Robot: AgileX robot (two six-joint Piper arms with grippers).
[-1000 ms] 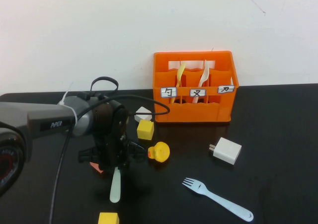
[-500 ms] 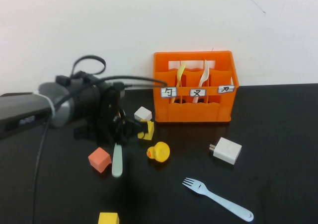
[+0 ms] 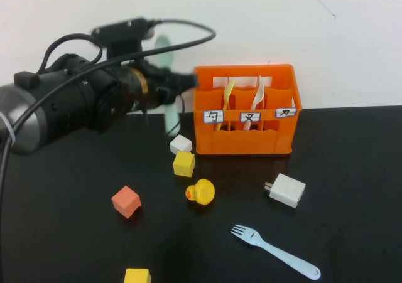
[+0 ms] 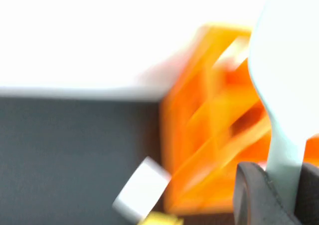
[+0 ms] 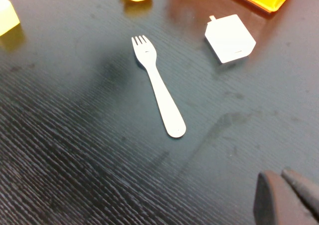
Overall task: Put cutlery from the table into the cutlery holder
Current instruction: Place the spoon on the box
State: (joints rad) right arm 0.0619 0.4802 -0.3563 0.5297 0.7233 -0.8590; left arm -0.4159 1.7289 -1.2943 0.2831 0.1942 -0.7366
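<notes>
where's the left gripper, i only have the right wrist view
Observer: The left gripper is raised in the air left of the holder, shut on the spoon.
Operator: is the spoon in a slot yet
Observer: No, in the high view it is outside the holder, beside its left wall.
Operator: anything already in the holder
Observer: Yes, two pale utensils stand in it, behind the labels.
Operator: i see the fork and a white block, what else is on the table
Observer: A yellow duck, an orange cube and yellow cubes lie left of your fork. The right gripper hangs shut above the table.
</notes>
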